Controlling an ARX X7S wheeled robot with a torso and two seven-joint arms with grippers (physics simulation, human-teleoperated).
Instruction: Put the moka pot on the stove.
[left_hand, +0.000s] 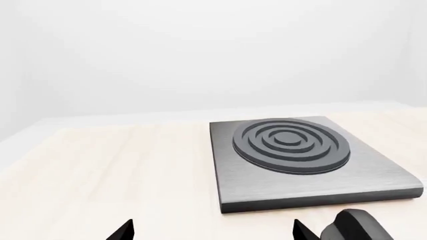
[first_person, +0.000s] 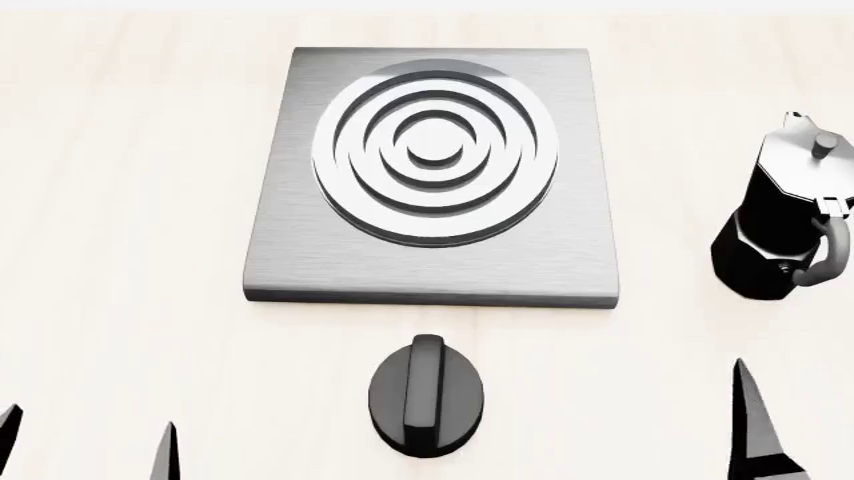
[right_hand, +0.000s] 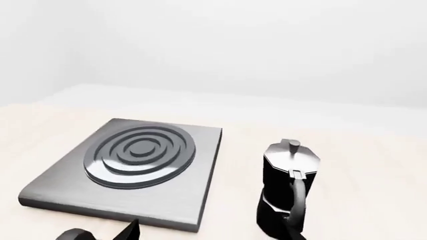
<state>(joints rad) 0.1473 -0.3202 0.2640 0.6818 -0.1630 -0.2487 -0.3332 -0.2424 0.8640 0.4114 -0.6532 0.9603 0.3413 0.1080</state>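
Head view: the moka pot (first_person: 787, 215) is seen upright on the pale desk (first_person: 120, 250) at the right edge of the frame, well apart from the stove (first_person: 434, 270), which fills the upper centre with its rings bare. A black knob (first_person: 424, 397) lies just below the stove's front edge. The right claw (first_person: 763, 430) shows only as one dark finger at the lower right, so whether it is open cannot be told; nothing is held in it. The left claw (first_person: 87, 445) is seen at the lower left with its fingertips spread apart and empty. The pot is judged not yet grasped. Its curved handle faces the right claw, and a glancing approach could tip the narrow-waisted pot or push it off the right of the desk; a low carry could catch the stove's raised edge.
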